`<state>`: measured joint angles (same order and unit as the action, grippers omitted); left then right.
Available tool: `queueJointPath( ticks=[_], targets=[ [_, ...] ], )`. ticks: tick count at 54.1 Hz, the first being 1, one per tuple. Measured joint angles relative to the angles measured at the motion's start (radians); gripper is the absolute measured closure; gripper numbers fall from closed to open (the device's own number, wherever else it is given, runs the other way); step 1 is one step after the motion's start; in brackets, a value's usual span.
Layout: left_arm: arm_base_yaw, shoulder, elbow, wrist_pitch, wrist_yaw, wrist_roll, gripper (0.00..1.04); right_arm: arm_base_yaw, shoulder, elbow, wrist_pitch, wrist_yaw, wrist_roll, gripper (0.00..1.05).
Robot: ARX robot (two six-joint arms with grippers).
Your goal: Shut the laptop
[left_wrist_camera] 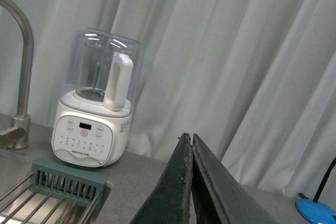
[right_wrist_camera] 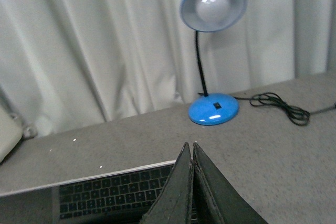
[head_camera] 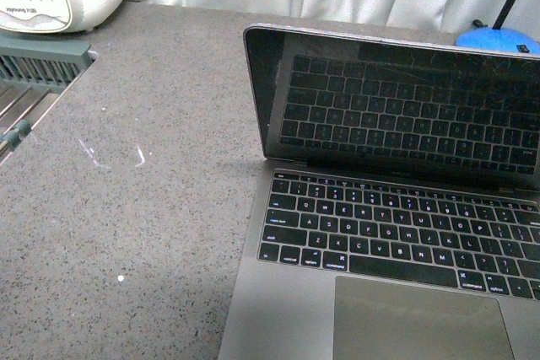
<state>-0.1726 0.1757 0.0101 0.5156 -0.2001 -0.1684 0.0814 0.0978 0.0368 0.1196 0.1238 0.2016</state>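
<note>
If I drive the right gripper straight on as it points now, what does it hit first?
Probably the counter behind the laptop: the shut right gripper points past the screen's top edge, just beside the blue lamp base, with the curtain beyond. Depth is unclear.

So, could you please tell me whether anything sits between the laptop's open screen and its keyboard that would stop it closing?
Nothing visible does. On the laptop, the keyboard and trackpad lie bare below the tilted screen, though the right edge is out of frame in the front view.
</note>
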Motion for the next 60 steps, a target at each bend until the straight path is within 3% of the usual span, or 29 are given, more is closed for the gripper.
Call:
queueJointPath(
  ticks=[7, 17, 36, 49, 60],
  targets=[
    [-0.016, 0.45, 0.054, 0.313, 0.061, -0.025, 1.01, -0.199, 0.381, 0.096, 0.28, -0.287, -0.132, 1.04],
    [-0.082, 0.799, 0.251, 0.362, 0.157, 0.004, 1.01, -0.25, 0.784, 0.236, 0.379, -0.425, -0.281, 1.04],
    [-0.172, 1.043, 0.541, 0.203, 0.238, 0.104, 1.01, -0.195, 1.094, 0.521, 0.262, -0.472, -0.579, 1.04],
    [-0.224, 1.176, 0.69, 0.053, 0.307, 0.241, 1.01, -0.142, 1.242, 0.675, 0.152, -0.486, -0.687, 1.04],
    [-0.23, 1.3, 0.786, 0.027, 0.315, 0.326, 1.01, -0.091, 1.351, 0.747, 0.133, -0.497, -0.736, 1.04]
  ],
)
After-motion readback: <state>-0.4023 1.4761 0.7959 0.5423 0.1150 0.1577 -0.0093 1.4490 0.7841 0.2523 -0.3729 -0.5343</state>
